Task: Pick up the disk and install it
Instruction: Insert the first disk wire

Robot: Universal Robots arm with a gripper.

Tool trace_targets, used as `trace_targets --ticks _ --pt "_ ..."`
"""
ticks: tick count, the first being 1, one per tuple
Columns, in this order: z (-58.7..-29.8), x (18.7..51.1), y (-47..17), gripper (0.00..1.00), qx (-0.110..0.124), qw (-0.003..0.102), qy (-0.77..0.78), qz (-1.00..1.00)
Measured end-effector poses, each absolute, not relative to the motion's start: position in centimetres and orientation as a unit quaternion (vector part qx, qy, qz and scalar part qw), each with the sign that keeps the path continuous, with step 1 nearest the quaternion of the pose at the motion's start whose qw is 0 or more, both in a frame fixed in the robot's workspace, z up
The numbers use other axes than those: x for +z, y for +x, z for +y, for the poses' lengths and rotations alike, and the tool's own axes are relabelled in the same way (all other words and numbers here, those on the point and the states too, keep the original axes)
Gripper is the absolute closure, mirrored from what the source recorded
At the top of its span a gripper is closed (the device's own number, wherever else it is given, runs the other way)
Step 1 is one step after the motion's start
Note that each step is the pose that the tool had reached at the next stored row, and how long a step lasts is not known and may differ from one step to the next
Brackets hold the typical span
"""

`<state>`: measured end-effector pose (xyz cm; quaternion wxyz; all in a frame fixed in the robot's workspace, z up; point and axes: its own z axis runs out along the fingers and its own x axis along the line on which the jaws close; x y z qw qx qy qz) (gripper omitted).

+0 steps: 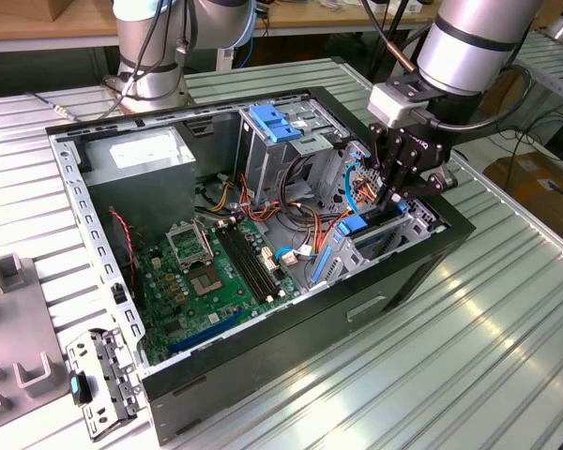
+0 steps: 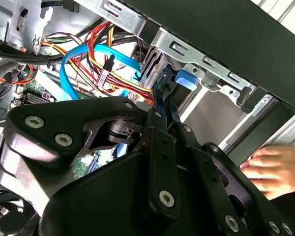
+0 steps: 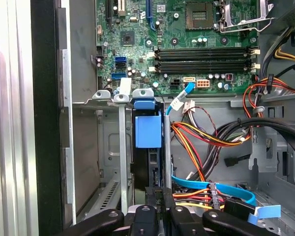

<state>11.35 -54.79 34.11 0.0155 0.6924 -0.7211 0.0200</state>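
The disk [image 1: 355, 226] stands on edge in the drive cage [image 1: 415, 223] at the exterior view's right end of the open computer case. In the first wrist view its blue carrier [image 3: 148, 131] tops a dark body sunk between the cage's metal walls. My gripper [image 1: 394, 195] hangs directly over it. In both wrist views the fingers [image 3: 154, 197] sit close together with no visible gap. Their tips [image 2: 160, 96] meet at the disk's upper edge, next to its blue tab [image 2: 187, 79]. The gripper [image 3: 161, 194] does not span the disk's thickness.
Orange, red and blue cables [image 3: 201, 140] crowd the space beside the cage. The motherboard [image 1: 216, 272] lies on the case floor. A pale blue bracket [image 1: 275, 123] sits on the upper bay. A person's hand [image 2: 273, 167] rests outside the case wall. Grey fixtures [image 1: 19, 375] lie on the exterior view's left.
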Motion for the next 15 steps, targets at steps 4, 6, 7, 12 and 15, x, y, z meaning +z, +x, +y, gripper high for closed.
trace_targets --ticks 4,6,7,12,15 --pt "-54.8 34.2 11.3 0.82 0.02 0.015 0.692 -0.721" --pt "-54.8 34.9 11.3 0.76 0.02 0.015 0.692 -0.721" --pt "-54.8 35.4 11.3 0.76 0.02 0.016 0.692 -0.721" --pt "-54.8 35.5 11.3 0.89 0.02 0.015 0.692 -0.721" --pt "-54.8 35.5 11.3 0.89 0.02 0.015 0.692 -0.721"
